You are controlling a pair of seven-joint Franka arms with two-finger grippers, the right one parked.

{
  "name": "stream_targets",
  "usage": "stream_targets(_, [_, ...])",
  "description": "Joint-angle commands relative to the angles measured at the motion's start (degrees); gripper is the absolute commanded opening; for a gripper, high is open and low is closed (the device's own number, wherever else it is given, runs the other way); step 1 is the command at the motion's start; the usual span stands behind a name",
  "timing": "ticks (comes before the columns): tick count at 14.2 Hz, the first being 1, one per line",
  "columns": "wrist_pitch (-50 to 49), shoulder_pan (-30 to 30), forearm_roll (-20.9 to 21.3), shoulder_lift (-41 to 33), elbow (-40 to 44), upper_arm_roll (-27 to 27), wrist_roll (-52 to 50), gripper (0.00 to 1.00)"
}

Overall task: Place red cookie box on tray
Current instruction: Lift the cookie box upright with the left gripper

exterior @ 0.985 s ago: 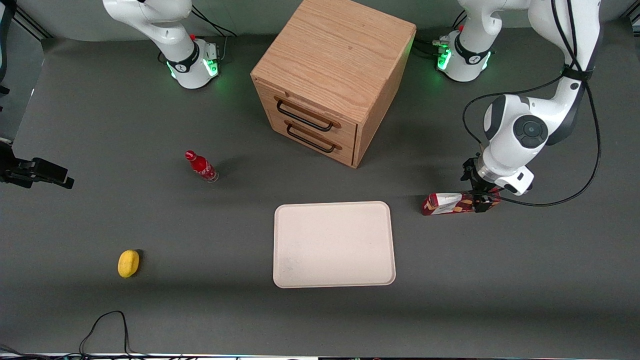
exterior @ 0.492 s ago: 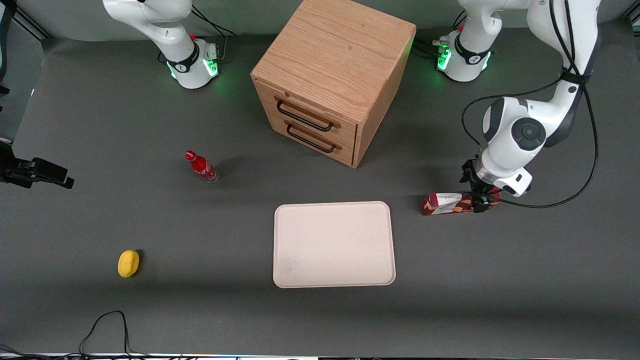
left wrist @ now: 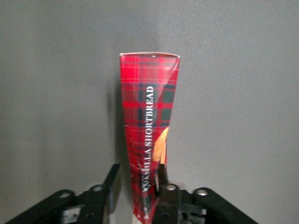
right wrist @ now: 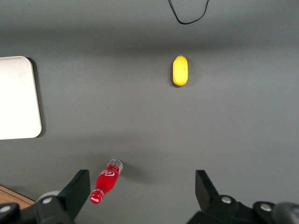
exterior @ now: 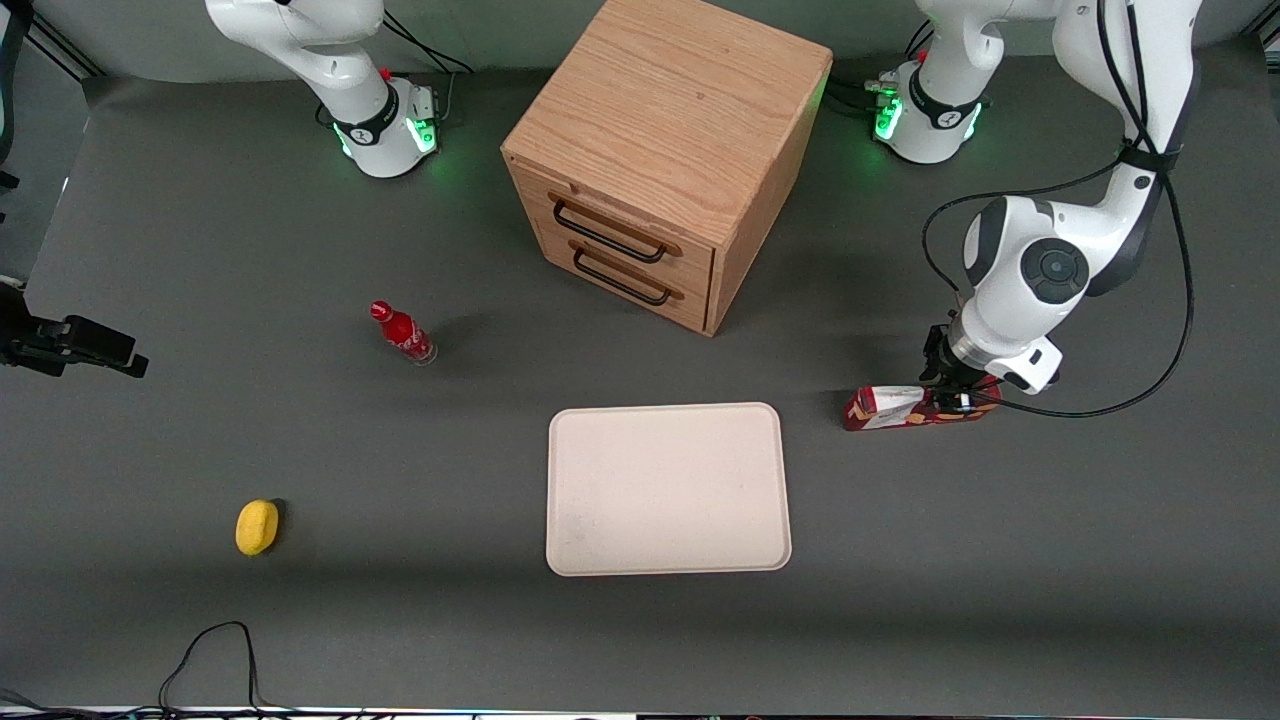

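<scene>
- We see the box [exterior: 905,407] lying flat on the grey table [exterior: 1000,560], toward the working arm's end, just beside the tray [exterior: 667,489] but apart from it, with bare table between them.
- In the left wrist view the box [left wrist: 148,135] shows a red tartan face with the words "VANILLA SHORTBREAD" and a strip of golden biscuit along one edge.
- We see the gripper [exterior: 958,398] down over the end of the box that points away from the tray; in the left wrist view the gripper [left wrist: 140,198] has one black finger on each long side of the carton, and it is still closing on the box.
- The tray lies flat near the middle of the table, nearer the front camera than the wooden cabinet [exterior: 665,160].
- The cabinet shows two drawers with dark handles, both closed.
- A small red bottle [exterior: 402,333] stands toward the parked arm's end, farther from the camera than the tray.
- A yellow lemon [exterior: 257,526] lies nearer the camera than the bottle, well apart from it.
</scene>
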Motion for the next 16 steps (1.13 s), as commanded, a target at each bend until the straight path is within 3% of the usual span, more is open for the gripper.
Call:
stream_targets(1, [0.92, -0.30, 1.29, -0.21, -0.43, 0.20, -1.56, 0.00])
stream_targets(8, [-3.36, -0.13, 1.29, -4.41, 1.23, 0.29, -1.03, 0.00])
stream_targets(12, [-21.80, -0.48, 2.26, -9.78, 11.84, 0.03, -0.59, 0.00])
stream_targets(16, [-42.71, -0.13, 2.17, -9.70, 31.25, -0.06, 1.42, 0.00])
